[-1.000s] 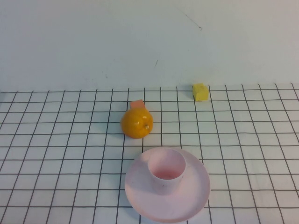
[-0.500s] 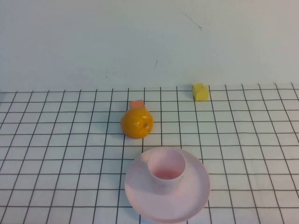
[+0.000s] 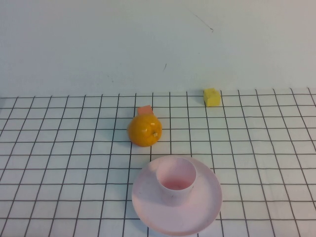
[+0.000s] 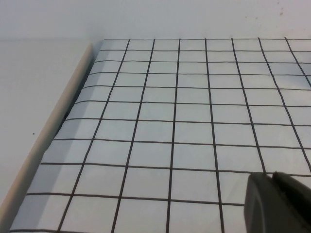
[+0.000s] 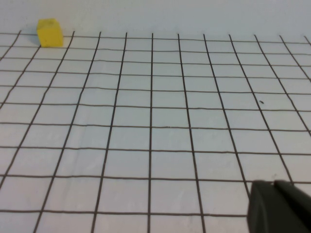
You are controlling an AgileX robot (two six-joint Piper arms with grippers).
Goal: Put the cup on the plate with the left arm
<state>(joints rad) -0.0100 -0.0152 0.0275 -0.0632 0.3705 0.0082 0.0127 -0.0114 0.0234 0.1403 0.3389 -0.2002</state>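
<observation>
Nothing changed since a second ago: cup (image 3: 176, 179) upright on plate (image 3: 197, 212), task seemingly done. Left gripper (image 4: 278, 204) and right gripper (image 5: 279, 206) parked well away, grip impossible to tell.

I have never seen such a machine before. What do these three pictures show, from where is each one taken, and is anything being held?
This is a robot with two arms; each ends in a grasping tool. One picture looks down at the table from a raised camera; the arms are outside it. There, a pink cup stands upright on a pink plate. Behind them are an orange fruit, a small orange block just behind it, and a yellow block farther back.

The other two come from cameras on the wrists. The left tool and the right tool each show as a dark tip, fingers together, over bare grid cloth. Neither holds anything.
</observation>
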